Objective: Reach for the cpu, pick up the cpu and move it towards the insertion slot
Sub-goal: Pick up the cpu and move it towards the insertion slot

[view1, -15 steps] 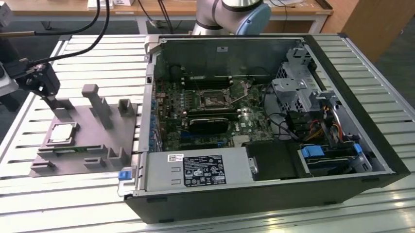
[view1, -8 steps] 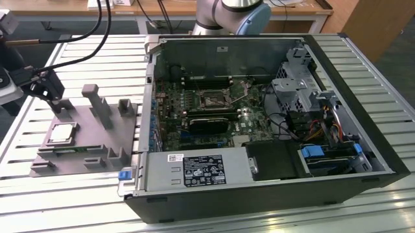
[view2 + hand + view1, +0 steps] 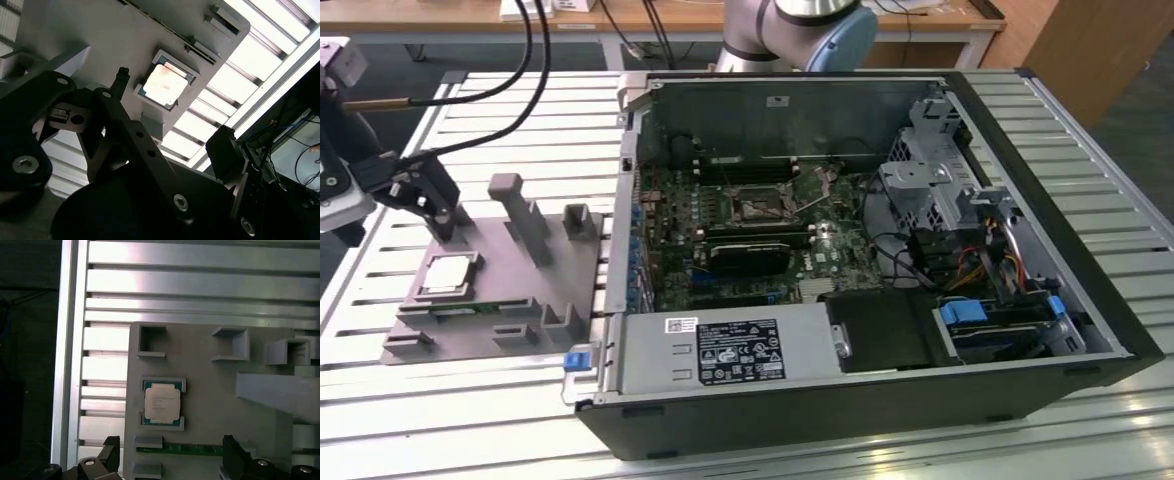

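Cpu [image 3: 450, 275] lies flat in its recess on the grey fixture plate [image 3: 507, 300], with raised lips on two sides and its top face exposed. Grey upright posts [image 3: 527, 215] stand near it, toward the open computer case [image 3: 1067, 250]. The insertion slot [image 3: 758, 205] sits on the motherboard inside that case, well apart to the exterior view's right. Your gripper [image 3: 434, 205] hangs over the plate's far corner. Its fingers [image 3: 111, 447] are spread wide and grasp nothing. The cpu is untouched.

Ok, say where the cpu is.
The cpu lies in a recess of the grey fixture plate, at the exterior view's left, outside the computer case.
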You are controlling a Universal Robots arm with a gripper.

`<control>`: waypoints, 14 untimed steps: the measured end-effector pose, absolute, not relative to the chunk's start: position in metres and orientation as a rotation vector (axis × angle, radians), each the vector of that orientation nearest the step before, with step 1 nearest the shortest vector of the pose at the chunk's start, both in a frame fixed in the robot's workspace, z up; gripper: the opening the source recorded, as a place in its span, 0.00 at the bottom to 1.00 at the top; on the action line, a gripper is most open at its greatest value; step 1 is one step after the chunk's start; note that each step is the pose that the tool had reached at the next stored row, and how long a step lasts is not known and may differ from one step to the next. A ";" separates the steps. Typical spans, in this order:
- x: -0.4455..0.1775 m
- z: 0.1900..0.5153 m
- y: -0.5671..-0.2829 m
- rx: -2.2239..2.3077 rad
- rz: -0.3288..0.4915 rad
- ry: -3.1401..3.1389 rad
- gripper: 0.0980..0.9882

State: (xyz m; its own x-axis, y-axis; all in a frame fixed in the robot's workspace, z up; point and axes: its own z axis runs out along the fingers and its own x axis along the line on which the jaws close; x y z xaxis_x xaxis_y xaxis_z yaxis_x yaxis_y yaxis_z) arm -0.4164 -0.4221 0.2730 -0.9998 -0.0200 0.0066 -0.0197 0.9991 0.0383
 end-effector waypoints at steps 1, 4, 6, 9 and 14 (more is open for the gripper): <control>-0.417 0.271 -0.422 0.031 -0.060 -3.134 0.89; -0.418 0.266 -0.422 0.030 -0.060 -3.134 0.89; -0.418 0.262 -0.422 0.030 -0.060 -3.134 0.89; -0.418 0.257 -0.421 0.030 -0.060 -3.134 0.89; -0.418 0.248 -0.421 0.030 -0.060 -3.132 0.89</control>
